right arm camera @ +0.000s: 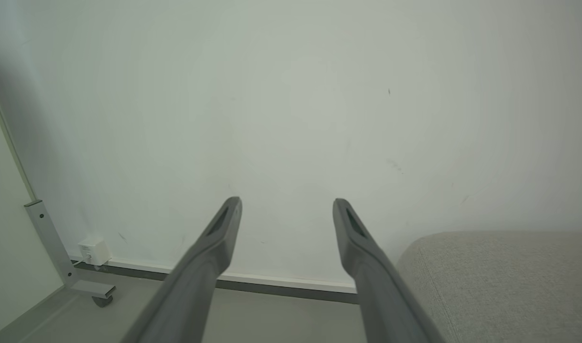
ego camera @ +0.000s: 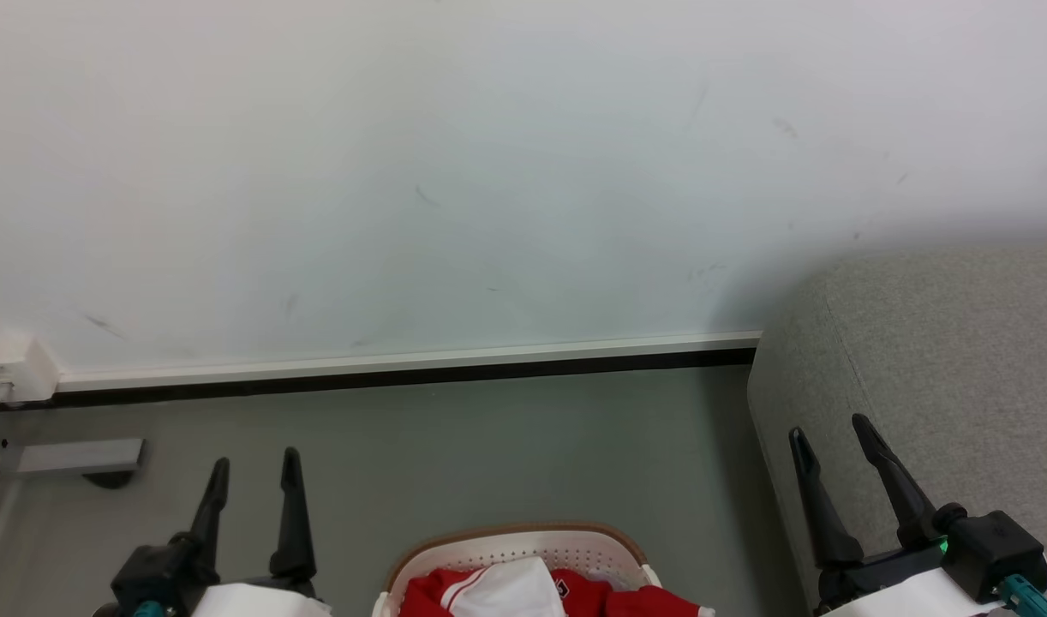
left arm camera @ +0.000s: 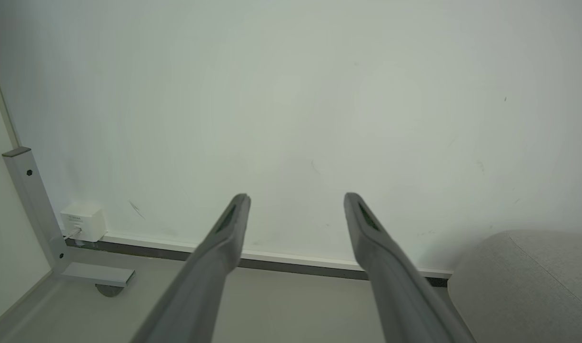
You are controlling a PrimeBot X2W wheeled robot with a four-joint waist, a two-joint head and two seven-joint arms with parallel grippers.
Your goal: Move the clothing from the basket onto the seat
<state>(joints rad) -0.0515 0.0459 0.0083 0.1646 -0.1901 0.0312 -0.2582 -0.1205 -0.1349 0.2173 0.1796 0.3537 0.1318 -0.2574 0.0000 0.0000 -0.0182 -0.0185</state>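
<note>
Head view: the white laundry basket (ego camera: 515, 538) sits on the grey floor (ego camera: 489, 446) at bottom centre, with the red-and-white clothing (ego camera: 592, 596) bundled inside it. The grey sofa (ego camera: 943, 360) stands to its right, apart from it. The left gripper (ego camera: 256, 467) and right gripper (ego camera: 830, 428) hover with jaws spread, holding nothing.

Left wrist view: parted fingers (left arm camera: 224, 238) point at the wall (left arm camera: 291, 95); a white wall box (left arm camera: 81, 221) sits low at left.

Right wrist view: parted fingers, the sofa's corner beside one.
</note>
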